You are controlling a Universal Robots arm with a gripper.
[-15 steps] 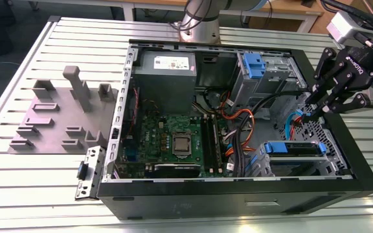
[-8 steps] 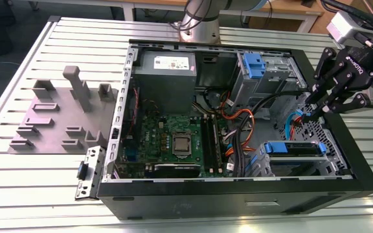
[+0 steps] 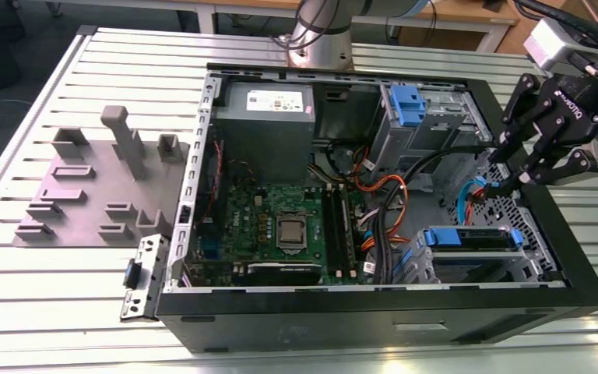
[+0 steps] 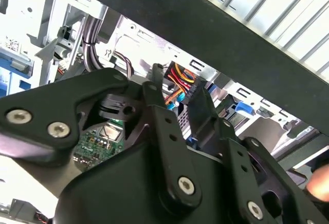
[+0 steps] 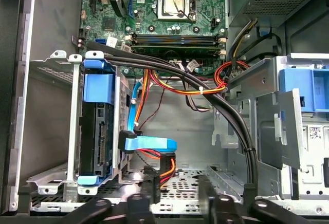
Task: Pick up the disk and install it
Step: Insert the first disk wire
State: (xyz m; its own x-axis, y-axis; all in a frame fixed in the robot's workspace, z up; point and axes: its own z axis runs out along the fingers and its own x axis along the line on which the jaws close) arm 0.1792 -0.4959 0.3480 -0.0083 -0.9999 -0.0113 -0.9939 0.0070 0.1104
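While I am hovering over the case (image 3: pixel 382 315), step: I am judging the disk (image 3: pixel 473 238) already installed.
Disk: sitting in the drive cage (image 5: pixel 54 62).
Gripper (image 3: pixel 509 181): spread, carrying nothing.
Next: calling for a seating check.

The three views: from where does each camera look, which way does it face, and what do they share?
Exterior view: off the arm, above the table, looking down into the open computer case; the gripper hangs over the case's edge.
First wrist view: on the arm, facing into the case at the disk in its bay and the motherboard.
Second wrist view: on the arm, looking past the gripper's black linkage.
Shared: the case interior, its cables.
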